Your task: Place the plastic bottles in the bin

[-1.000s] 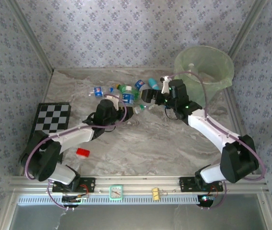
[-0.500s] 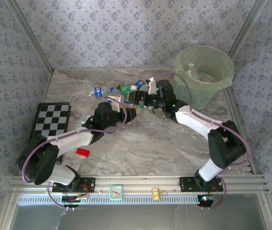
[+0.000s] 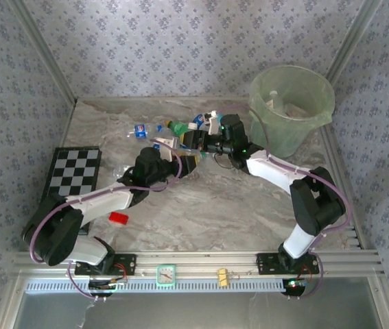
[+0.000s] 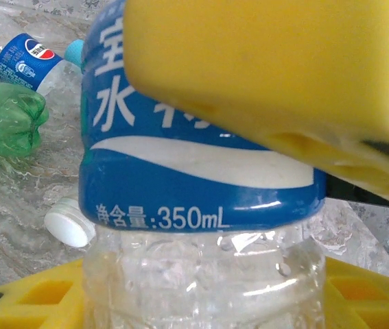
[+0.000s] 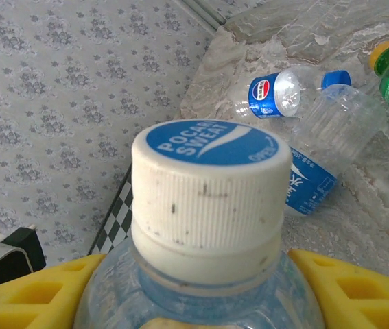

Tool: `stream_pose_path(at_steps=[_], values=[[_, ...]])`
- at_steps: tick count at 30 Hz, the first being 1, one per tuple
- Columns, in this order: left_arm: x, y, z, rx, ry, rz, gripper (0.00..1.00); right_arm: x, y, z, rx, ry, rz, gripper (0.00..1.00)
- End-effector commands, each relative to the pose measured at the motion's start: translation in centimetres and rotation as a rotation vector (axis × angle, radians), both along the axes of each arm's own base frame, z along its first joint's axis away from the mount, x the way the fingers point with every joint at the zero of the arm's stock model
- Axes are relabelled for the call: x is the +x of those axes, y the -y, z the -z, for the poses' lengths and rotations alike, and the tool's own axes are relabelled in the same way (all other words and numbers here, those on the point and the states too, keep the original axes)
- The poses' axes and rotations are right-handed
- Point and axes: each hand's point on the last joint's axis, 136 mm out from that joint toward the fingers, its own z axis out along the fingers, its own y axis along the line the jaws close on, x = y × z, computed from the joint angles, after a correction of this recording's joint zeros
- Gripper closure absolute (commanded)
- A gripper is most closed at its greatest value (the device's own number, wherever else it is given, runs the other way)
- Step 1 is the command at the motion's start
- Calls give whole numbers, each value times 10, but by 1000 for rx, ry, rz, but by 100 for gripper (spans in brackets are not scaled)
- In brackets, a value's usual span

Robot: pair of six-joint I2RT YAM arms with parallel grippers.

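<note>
My left gripper (image 3: 182,160) (image 4: 201,226) is shut on a clear plastic bottle (image 4: 180,185) with a blue label, held across its body between the yellow fingers (image 4: 263,75). My right gripper (image 3: 198,142) (image 5: 204,295) is shut on the same bottle just below its white cap (image 5: 208,178). The two grippers sit close together above the bottle pile. Loose bottles lie below them: a Pepsi-labelled one (image 5: 269,92) (image 4: 26,62), a green one (image 4: 5,113) (image 3: 178,127) and a blue-labelled clear one (image 5: 317,144). The pale green bin (image 3: 291,103) stands at the back right.
A checkerboard (image 3: 74,170) lies at the left edge and a small red block (image 3: 117,218) sits in front of the left arm. A loose white cap (image 4: 69,223) lies on the marble table (image 3: 235,205). Patterned walls close in the back and sides.
My right arm swung left above the bottle pile and its gripper shut on the white-capped bottle. My left gripper kept its hold and hardly moved.
</note>
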Motion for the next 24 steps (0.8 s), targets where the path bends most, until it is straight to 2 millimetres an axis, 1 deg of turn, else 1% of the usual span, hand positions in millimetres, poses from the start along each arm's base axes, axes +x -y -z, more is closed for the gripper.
stream_pose_path(at_steps=[1, 6, 9, 11, 14, 15, 16, 17, 20, 24], values=[[-1, 4, -22, -36, 63, 11, 38, 2, -4, -17, 30, 42, -14, 42], [0, 0, -22, -28, 61, -14, 22, 2, -1, -19, 19, 53, -6, 45], [2, -6, -22, -16, 64, -47, 14, 3, 6, -19, -22, 64, 12, 45], [3, -12, -21, -7, 71, -79, 9, 5, 15, -20, -72, 85, 38, 45], [6, -26, -20, 14, 76, -154, 4, 9, 35, -30, -178, 141, 100, 45], [8, -33, -18, 24, 73, -184, 1, 9, 44, -29, -231, 155, 122, 45], [9, -39, -17, 31, 73, -216, 0, 13, 51, -47, -264, 203, 155, 46], [10, -43, -15, 39, 72, -239, 0, 15, 60, -51, -308, 219, 183, 46], [12, -53, -10, 65, 57, -284, 0, 19, 85, -76, -428, 298, 250, 46], [13, -58, 0, 82, 23, -314, 0, 22, 115, -123, -521, 417, 347, 46]])
